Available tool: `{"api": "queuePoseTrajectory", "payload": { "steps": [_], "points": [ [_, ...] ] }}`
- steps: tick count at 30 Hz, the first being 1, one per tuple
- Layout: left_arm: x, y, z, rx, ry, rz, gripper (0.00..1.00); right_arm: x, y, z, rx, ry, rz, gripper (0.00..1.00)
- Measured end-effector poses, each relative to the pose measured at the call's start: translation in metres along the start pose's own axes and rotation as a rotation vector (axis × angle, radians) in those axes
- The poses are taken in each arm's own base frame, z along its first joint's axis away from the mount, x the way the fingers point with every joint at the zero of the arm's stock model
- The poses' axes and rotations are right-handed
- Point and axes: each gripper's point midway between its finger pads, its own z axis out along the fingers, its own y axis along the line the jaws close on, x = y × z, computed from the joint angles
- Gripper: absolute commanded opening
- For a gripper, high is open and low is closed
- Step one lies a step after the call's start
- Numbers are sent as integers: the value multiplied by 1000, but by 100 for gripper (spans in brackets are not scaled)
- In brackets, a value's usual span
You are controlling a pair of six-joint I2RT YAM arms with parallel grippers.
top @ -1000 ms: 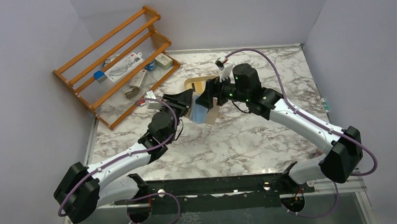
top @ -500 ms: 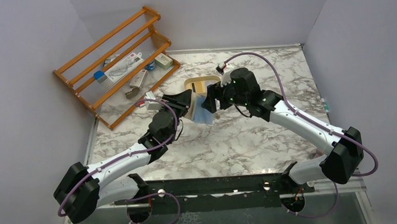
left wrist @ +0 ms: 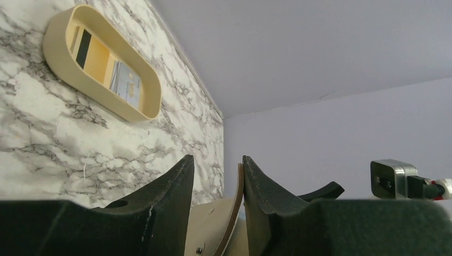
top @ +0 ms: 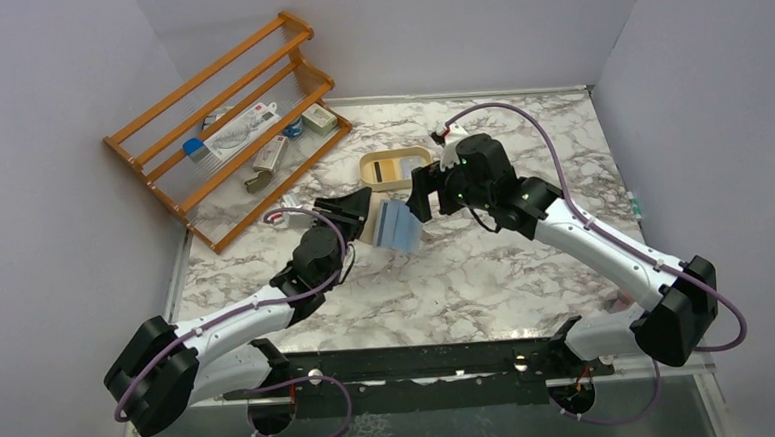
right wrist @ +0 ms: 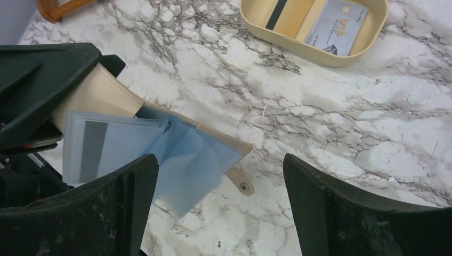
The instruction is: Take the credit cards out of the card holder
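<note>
The card holder (top: 392, 228), tan leather with light blue plastic sleeves fanned out, is held above the table. My left gripper (top: 355, 212) is shut on its leather flap (left wrist: 234, 208), which lies against the right finger. One credit card (right wrist: 93, 149) with a grey stripe sits inside a sleeve, and the snap tab (right wrist: 240, 181) hangs below. My right gripper (top: 418, 195) is open wide just right of the card holder, with nothing held between its fingers (right wrist: 133, 186). Two more credit cards lie in the tray: a yellowish one with a black stripe (right wrist: 282, 13) and a pale blue one (right wrist: 338, 26).
The oval cream tray (top: 366, 175) sits on the marble table just behind the grippers. A wooden rack (top: 228, 117) with small items stands at the back left. Grey walls close in the left, back and right sides.
My right gripper has backed off to the right from the card holder and opened wider. The left gripper and the card holder have dropped slightly toward the near side.
</note>
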Motion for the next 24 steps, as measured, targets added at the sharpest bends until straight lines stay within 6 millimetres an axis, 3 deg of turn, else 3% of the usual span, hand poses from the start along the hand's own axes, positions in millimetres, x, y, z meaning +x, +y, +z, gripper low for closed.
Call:
{"api": "queuePoseTrajectory", "payload": {
  "steps": [5, 12, 18, 21, 24],
  "points": [
    [7, 30, -4, -65, 14, -92, 0, 2, 3, 0, -19, 8, 0, 92],
    [24, 86, -9, -201, 38, -201, 0, 5, 4, 1, -26, 22, 0, 93],
    [31, 110, -12, -254, 43, -296, 0, 8, 8, 2, -48, 27, 11, 95],
    [35, 113, -12, -256, 51, -356, 0, 22, 17, 8, -111, 44, 35, 97],
    [36, 116, -12, -254, 55, -414, 0, 51, 20, 14, -170, 101, 86, 99]
  ]
}}
